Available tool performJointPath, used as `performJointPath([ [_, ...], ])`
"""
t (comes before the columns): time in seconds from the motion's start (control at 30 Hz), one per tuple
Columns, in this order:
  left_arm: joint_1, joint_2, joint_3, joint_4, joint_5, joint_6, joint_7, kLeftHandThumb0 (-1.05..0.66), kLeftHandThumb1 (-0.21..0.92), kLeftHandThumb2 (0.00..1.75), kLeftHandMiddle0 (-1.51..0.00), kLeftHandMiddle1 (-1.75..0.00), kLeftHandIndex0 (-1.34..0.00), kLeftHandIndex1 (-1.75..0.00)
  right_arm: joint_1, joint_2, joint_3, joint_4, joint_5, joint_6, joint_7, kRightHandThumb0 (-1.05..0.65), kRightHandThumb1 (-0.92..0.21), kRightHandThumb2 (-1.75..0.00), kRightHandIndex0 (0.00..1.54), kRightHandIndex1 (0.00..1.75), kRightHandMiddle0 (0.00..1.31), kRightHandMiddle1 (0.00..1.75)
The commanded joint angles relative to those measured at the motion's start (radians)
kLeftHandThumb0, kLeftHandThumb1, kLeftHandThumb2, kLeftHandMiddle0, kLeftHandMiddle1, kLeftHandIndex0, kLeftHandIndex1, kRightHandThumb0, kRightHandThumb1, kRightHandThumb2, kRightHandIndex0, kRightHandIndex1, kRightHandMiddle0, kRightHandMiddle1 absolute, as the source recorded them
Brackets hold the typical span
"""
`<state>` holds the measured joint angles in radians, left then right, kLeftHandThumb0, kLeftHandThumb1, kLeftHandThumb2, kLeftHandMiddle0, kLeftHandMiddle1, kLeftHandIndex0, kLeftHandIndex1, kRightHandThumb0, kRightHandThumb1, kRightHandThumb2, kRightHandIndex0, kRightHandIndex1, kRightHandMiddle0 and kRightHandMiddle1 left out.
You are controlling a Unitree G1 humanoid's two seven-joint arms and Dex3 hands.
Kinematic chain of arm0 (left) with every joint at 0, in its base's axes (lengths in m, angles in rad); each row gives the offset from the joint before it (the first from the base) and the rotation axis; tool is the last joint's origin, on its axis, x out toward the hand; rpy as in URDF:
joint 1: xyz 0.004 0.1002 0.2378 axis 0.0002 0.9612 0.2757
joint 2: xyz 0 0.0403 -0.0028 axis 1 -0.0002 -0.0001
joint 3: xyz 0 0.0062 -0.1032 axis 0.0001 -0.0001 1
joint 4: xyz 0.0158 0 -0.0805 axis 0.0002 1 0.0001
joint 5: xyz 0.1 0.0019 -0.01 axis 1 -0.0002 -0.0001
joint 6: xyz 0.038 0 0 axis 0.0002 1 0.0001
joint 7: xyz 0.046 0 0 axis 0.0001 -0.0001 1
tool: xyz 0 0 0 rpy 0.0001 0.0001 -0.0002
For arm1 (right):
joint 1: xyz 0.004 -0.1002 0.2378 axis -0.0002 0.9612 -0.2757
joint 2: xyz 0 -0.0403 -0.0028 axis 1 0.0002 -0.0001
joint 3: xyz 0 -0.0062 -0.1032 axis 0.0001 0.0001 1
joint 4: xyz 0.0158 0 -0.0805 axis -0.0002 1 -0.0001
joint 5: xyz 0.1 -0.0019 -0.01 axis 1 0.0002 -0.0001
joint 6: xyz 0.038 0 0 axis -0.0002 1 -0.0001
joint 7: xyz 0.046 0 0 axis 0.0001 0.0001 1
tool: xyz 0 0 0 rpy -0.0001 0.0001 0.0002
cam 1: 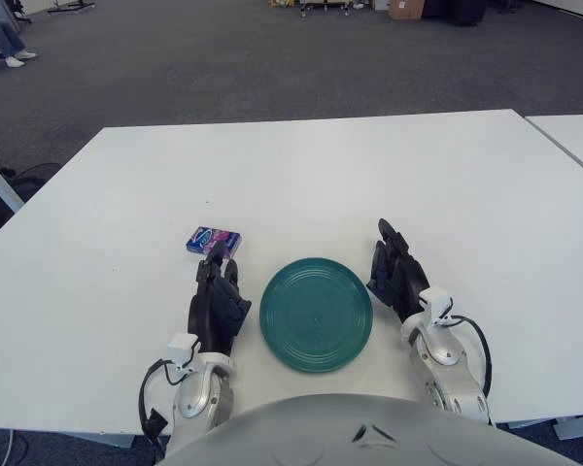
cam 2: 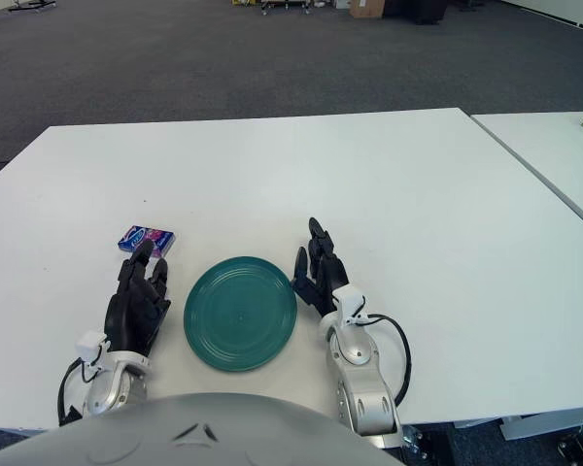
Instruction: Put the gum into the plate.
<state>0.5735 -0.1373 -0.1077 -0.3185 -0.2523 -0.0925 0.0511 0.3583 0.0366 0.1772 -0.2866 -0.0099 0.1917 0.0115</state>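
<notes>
A small blue and pink gum pack (cam 1: 214,240) lies flat on the white table (cam 1: 301,175), left of centre. A round teal plate (cam 1: 317,313) sits near the front edge, empty. My left hand (cam 1: 220,296) rests on the table just left of the plate, its fingers relaxed and open, fingertips almost at the gum pack's near edge. My right hand (cam 1: 395,270) rests open on the table just right of the plate. The gum also shows in the right eye view (cam 2: 146,240), with the plate (cam 2: 240,312) to its lower right.
A second white table (cam 1: 573,136) stands at the right with a narrow gap between. Grey carpet lies beyond, with chairs and boxes far back. A seated person (cam 1: 2,39) is at the far left.
</notes>
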Motion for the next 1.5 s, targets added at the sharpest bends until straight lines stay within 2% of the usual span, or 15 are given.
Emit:
performJointPath([
  [0.0,-0.057,-0.015,0.02,-0.101,-0.058,0.081,0.024,-1.01,0.92,0.99,-0.3,-0.02,0.0,-0.57,0.004,0.0,-0.014,0.047,0.013,0.033,0.001,-0.8,-0.92,-0.97,0.02,0.01,0.0,0.07],
  [0.17,-0.154,-0.001,0.085,-0.222,-0.167,0.236,0.078,-0.96,0.92,0.91,-0.32,-0.02,0.0,-0.66,-0.006,-0.007,-0.03,0.06,0.022,0.024,0.012,-0.8,-0.92,-0.97,0.02,0.01,0.01,0.08],
  [0.37,-0.274,0.04,0.15,-0.204,-0.15,0.295,0.103,-0.88,0.92,0.78,-0.4,-0.04,-0.04,-0.8,-0.019,-0.019,-0.043,0.074,0.029,0.017,0.028,-0.79,-0.92,-0.97,0.03,0.01,0.0,0.09],
  [0.47,-0.36,0.11,0.177,-0.151,-0.079,0.309,0.091,-0.81,0.92,0.69,-0.43,-0.04,-0.06,-0.83,-0.024,-0.024,-0.05,0.08,0.036,0.013,0.036,-0.79,-0.92,-0.96,0.03,0.01,0.0,0.1],
  [0.5,-0.413,0.188,0.183,-0.096,-0.009,0.307,0.065,-0.78,0.92,0.66,-0.44,-0.04,-0.06,-0.84,-0.026,-0.024,-0.053,0.083,0.037,0.008,0.037,-0.79,-0.92,-0.96,0.03,0.0,0.0,0.1],
  [0.57,-0.471,0.274,0.188,-0.031,0.074,0.3,0.032,-0.75,0.92,0.61,-0.44,-0.04,-0.05,-0.84,-0.028,-0.024,-0.057,0.088,0.039,0.001,0.039,-0.8,-0.92,-0.96,0.02,0.0,0.0,0.1],
  [0.63,-0.495,0.377,0.173,0.02,0.145,0.28,-0.038,-0.74,0.92,0.58,-0.44,-0.04,-0.03,-0.84,-0.029,-0.024,-0.061,0.091,0.041,-0.003,0.042,-0.8,-0.92,-0.96,0.02,0.0,0.0,0.1],
  [0.7,-0.505,0.448,0.152,0.046,0.197,0.26,-0.093,-0.73,0.92,0.56,-0.45,-0.04,-0.02,-0.83,-0.03,-0.025,-0.065,0.094,0.046,-0.007,0.045,-0.8,-0.92,-0.96,0.02,0.0,0.0,0.1],
  [0.77,-0.508,0.474,0.138,0.054,0.226,0.245,-0.119,-0.73,0.92,0.53,-0.45,-0.04,-0.01,-0.84,-0.03,-0.026,-0.068,0.099,0.049,-0.012,0.048,-0.8,-0.92,-0.97,0.02,0.0,0.0,0.1],
  [0.8,-0.511,0.506,0.124,0.062,0.254,0.228,-0.145,-0.74,0.89,0.44,-0.49,-0.04,-0.11,-0.78,-0.029,-0.027,-0.07,0.101,0.051,-0.014,0.049,-0.8,-0.92,-0.97,0.02,0.0,0.0,0.1],
  [0.9,-0.546,0.653,0.077,0.13,0.366,0.168,-0.254,-0.79,0.91,0.42,-0.45,-0.01,-0.05,-0.8,-0.028,-0.026,-0.077,0.104,0.056,-0.016,0.052,-0.8,-0.92,-0.97,0.02,0.0,0.0,0.1],
  [0.93,-0.557,0.68,0.068,0.15,0.391,0.154,-0.273,-0.82,0.91,0.41,-0.43,-0.01,-0.03,-0.81,-0.027,-0.027,-0.078,0.105,0.057,-0.016,0.053,-0.8,-0.92,-0.97,0.03,0.0,0.0,0.11],
  [1.13,-0.629,0.769,0.017,0.274,0.532,0.054,-0.307,-0.9,0.92,0.38,-0.37,0.0,0.0,-0.79,-0.025,-0.029,-0.08,0.105,0.057,-0.019,0.052,-0.81,-0.92,-0.96,0.04,0.01,0.0,0.14],
  [1.23,-0.701,0.812,-0.025,0.388,0.617,-0.02,-0.311,-0.93,0.92,0.38,-0.35,0.0,0.0,-0.78,-0.023,-0.032,-0.08,0.101,0.059,-0.017,0.054,-0.8,-0.92,-0.96,0.04,0.01,0.0,0.15],
  [1.47,-0.801,0.837,-0.071,0.577,0.683,-0.103,-0.338,-0.98,0.92,0.36,-0.29,0.0,0.0,-0.79,-0.018,-0.032,-0.083,0.099,0.058,-0.027,0.051,-0.79,-0.92,-0.96,0.05,0.01,0.0,0.18],
])
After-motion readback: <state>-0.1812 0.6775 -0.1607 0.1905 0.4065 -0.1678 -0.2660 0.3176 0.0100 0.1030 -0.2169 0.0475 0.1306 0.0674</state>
